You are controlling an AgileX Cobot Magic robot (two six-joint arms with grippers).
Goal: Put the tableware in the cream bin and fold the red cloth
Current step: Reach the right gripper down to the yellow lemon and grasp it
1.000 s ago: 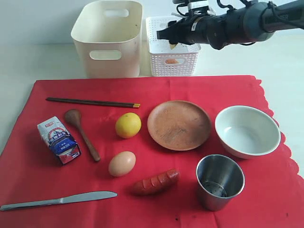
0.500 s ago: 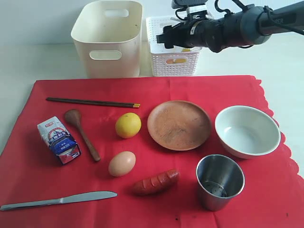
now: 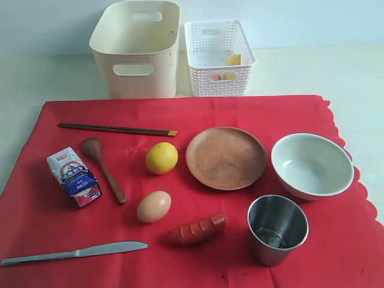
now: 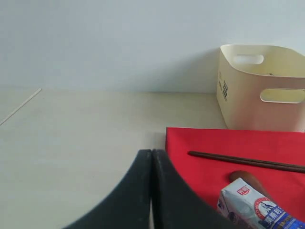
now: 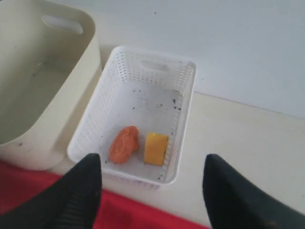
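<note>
Tableware [image 3: 225, 157] on red cloth [image 3: 270, 111], cream bin [image 3: 137, 66] upright

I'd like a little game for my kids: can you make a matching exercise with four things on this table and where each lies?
Things: 1 chopsticks; 2 steel cup; 3 knife; 4 yellow block.
Places: a in the white basket; b beside the white bowl; c along the red cloth's camera-side edge; d on the cloth, nearest the cream bin.
Pairs: 1-d, 2-b, 3-c, 4-a.

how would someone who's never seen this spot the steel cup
Find the big red cloth. In the exterior view, look at its lower right part, just below the white bowl. The steel cup stands there upright, the only shiny metal container.
</note>
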